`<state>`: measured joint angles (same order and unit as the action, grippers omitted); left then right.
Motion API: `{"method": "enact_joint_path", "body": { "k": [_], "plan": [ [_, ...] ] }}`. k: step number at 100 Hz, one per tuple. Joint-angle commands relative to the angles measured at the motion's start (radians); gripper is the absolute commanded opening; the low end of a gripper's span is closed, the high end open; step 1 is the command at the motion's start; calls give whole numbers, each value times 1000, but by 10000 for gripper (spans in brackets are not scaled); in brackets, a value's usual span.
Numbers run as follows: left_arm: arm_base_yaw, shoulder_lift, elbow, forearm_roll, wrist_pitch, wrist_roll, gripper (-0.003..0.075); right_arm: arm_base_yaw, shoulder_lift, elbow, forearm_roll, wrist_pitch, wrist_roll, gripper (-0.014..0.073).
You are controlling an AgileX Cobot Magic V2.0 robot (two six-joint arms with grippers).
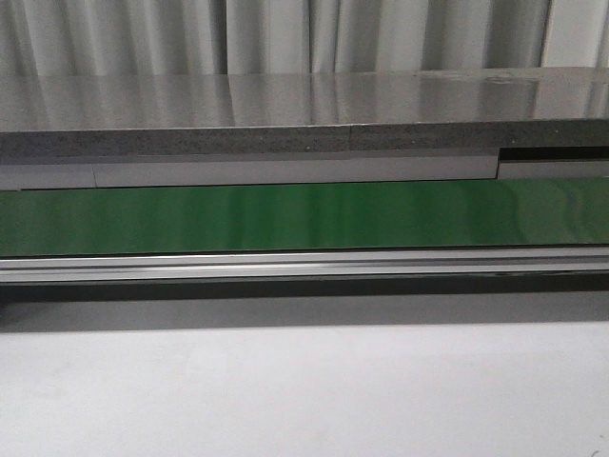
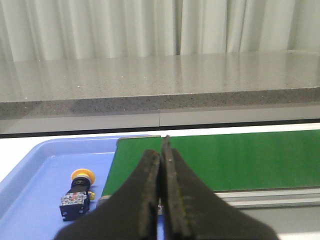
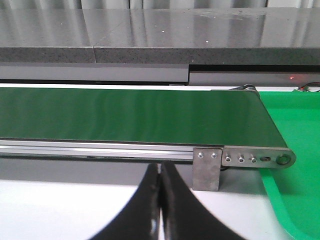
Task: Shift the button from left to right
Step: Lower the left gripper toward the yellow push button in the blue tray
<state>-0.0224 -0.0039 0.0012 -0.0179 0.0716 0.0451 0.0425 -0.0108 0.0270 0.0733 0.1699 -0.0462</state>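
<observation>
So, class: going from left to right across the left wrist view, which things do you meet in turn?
Blue tray → button lying in it → shut left gripper → green conveyor belt.

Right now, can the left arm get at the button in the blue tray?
Probably yes. The button lies on its side in the blue tray, with nothing over it. The left gripper is shut and empty, so it must open first.

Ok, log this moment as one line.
button: in blue tray, untouched | left gripper: shut, empty | right gripper: shut, empty | belt: bare
</observation>
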Motion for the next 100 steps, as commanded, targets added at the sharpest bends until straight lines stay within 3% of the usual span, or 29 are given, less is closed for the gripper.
{"method": "enact_joint_path", "body": {
  "k": [1,61,100],
  "plan": [
    [2,-32,34,-6,-85,-8,-20,2,-20,-15,-6,-82,-5,-68],
    [2,-28,12,-13,-106,-8,-20,2,-20,-15,-6,-82,-5,-68],
    [2,211,-261,-62,113,-14,-20,2,-20,-15,-6,-82,-5,-68]
  ]
}}
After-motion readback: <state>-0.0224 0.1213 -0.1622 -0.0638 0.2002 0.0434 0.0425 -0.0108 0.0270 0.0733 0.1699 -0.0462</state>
